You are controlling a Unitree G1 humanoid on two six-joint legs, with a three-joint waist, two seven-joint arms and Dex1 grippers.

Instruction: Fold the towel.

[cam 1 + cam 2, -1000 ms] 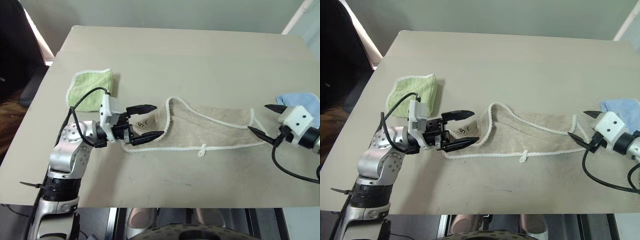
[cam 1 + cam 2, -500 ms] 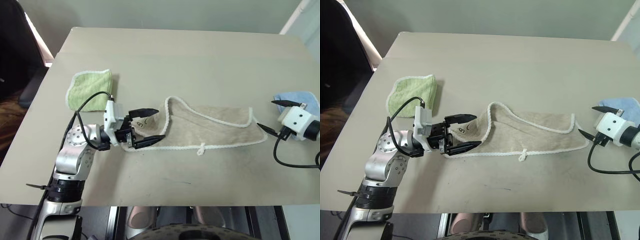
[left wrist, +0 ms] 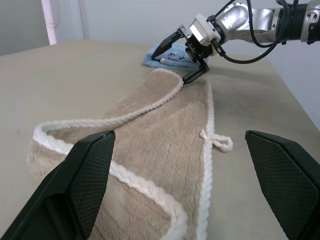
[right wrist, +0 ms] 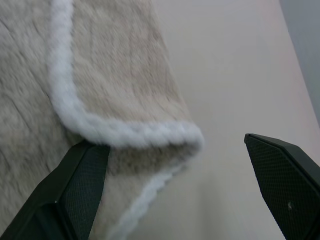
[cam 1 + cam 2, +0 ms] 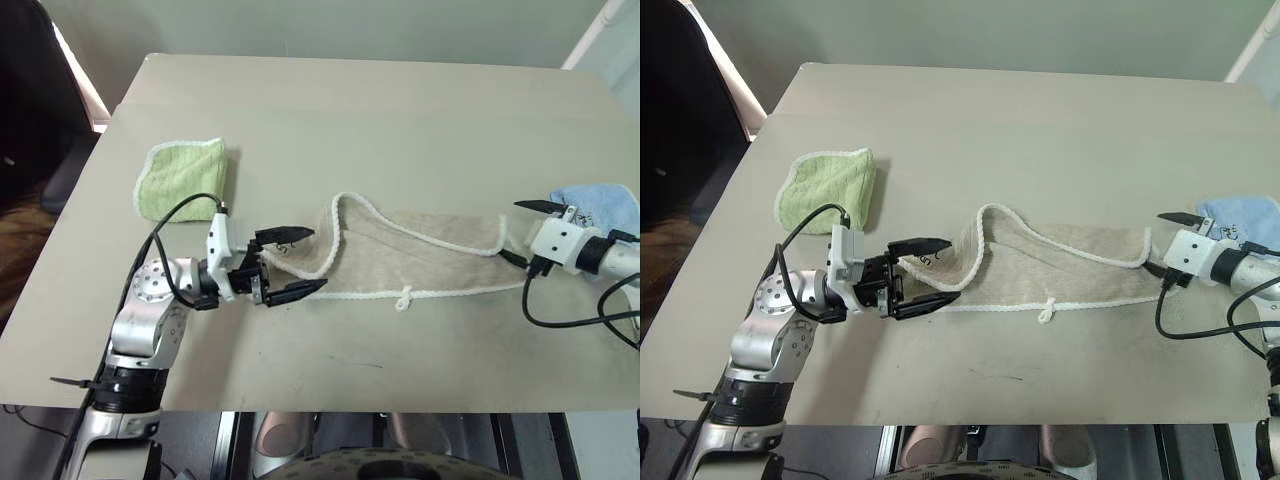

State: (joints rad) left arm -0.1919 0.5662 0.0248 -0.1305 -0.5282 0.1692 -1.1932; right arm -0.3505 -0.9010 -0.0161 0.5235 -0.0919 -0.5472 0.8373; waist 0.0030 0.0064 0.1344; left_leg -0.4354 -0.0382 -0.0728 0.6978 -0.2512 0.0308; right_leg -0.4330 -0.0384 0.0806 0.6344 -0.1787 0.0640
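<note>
Towel point(image 5: 420, 262): long beige strip lying across the middle of the table point(image 5: 350, 130), white loop point(image 5: 403, 298) on its near edge. Left gripper point(image 5: 292, 262): fingers wide apart, straddling the towel's left end, one finger over the cloth, the other along its near edge; nothing clamped. Right gripper point(image 5: 520, 232): fingers likewise spread, at the towel's right end, lower fingertip point(image 3: 187, 79) at the corded corner; no cloth held. Green cloth point(image 5: 180, 178): left of the towel, well apart. Blue cloth point(image 5: 600, 205): just beyond the towel's right end, behind the right gripper.
</note>
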